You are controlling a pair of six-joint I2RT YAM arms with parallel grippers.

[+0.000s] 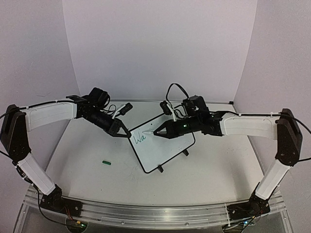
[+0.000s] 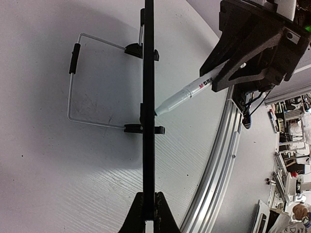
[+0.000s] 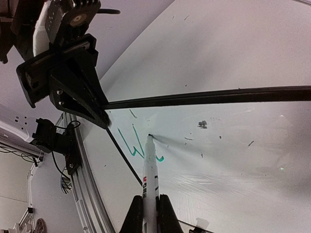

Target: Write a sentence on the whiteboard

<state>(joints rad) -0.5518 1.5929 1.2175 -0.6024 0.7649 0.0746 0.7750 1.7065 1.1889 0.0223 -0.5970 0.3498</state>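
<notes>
The whiteboard [image 1: 163,148] stands tilted mid-table, with green letters "Wa" [image 1: 140,138] near its upper left corner. My left gripper [image 1: 121,131] is shut on the board's upper left edge; in the left wrist view the board's black frame [image 2: 148,97] runs edge-on from my jaws [image 2: 149,213]. My right gripper [image 1: 167,130] is shut on a white marker [image 3: 149,174], whose tip touches the board [image 3: 233,145] just right of the green strokes [image 3: 133,145]. The marker also shows in the left wrist view [image 2: 187,94].
A small green marker cap [image 1: 107,162] lies on the table left of the board. The board's wire stand [image 2: 73,87] and black feet [image 1: 161,169] rest on the table. The aluminium rail [image 1: 146,213] runs along the near edge.
</notes>
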